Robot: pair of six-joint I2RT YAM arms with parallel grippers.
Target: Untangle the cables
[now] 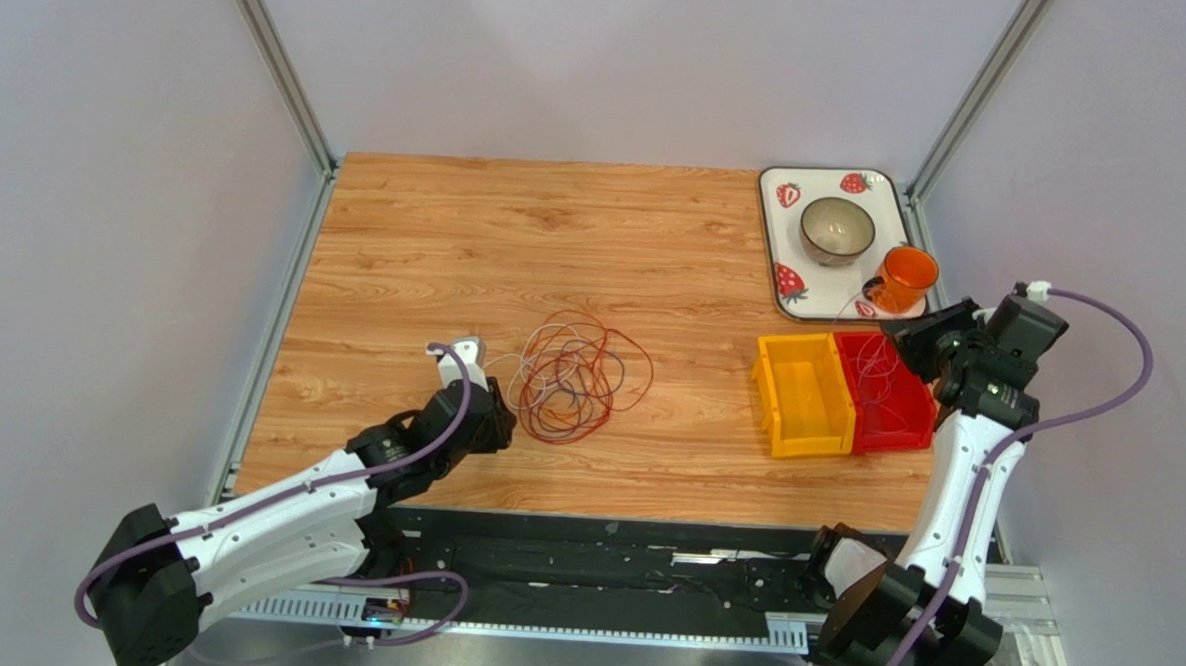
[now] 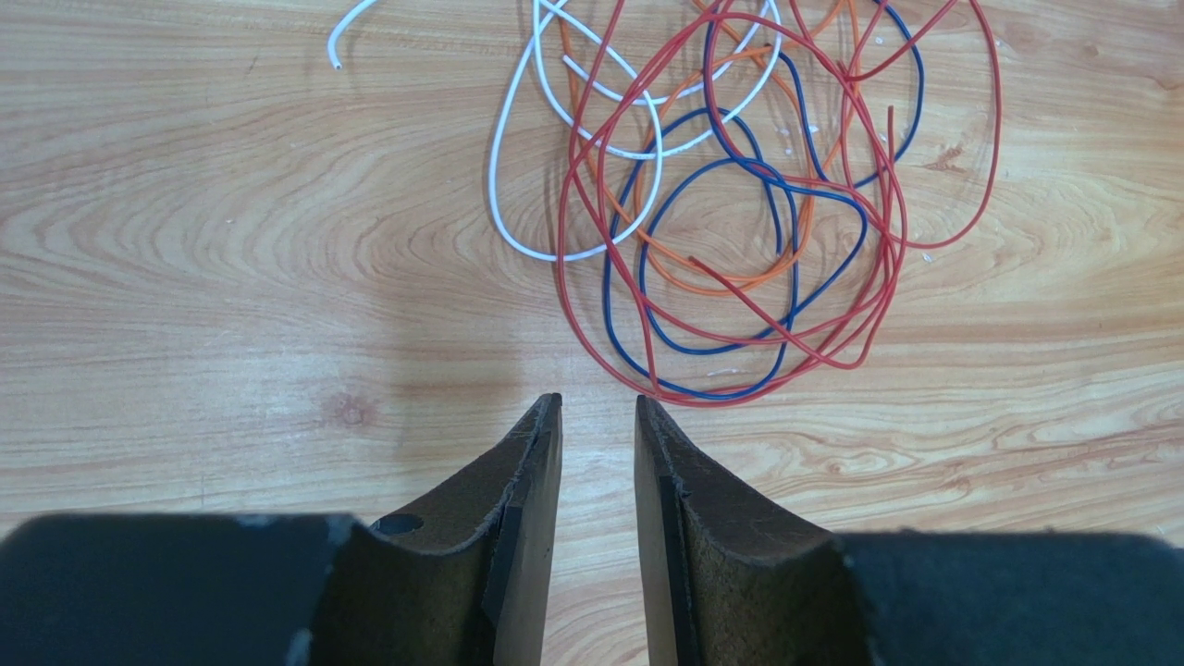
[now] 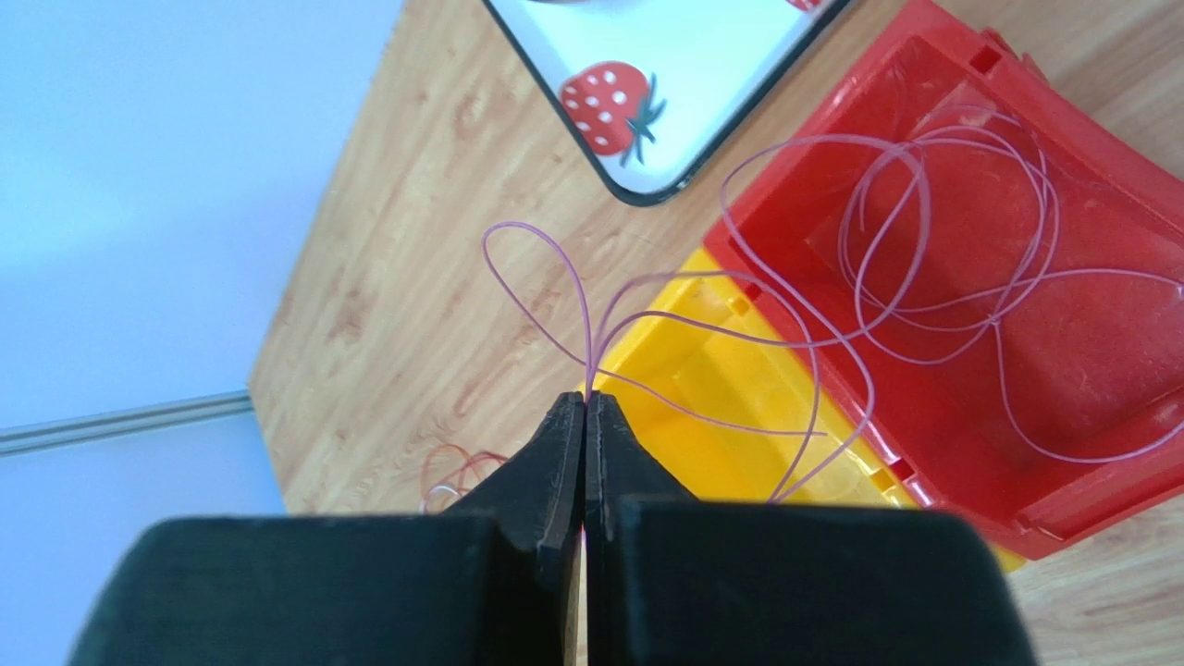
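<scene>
A tangle of thin cables [image 1: 575, 375] lies mid-table; the left wrist view shows red, orange, blue and white loops [image 2: 737, 208] overlapping on the wood. My left gripper [image 1: 498, 419] sits just left of the tangle, low over the table. It is open [image 2: 598, 405], with only bare wood between its fingers, and the nearest loop lies just ahead of the tips. My right gripper [image 1: 926, 355] hovers over the bins. It is shut [image 3: 585, 400] on a thin pink cable [image 3: 834, 138], whose loops hang into the red bin [image 3: 1098, 458].
A yellow bin [image 1: 807, 395] stands beside the red bin [image 1: 893, 414] at the right. Behind them a strawberry-print tray [image 1: 819, 291] carries a bowl [image 1: 837, 228] and an orange cup [image 1: 905, 276]. Metal posts and walls enclose the table.
</scene>
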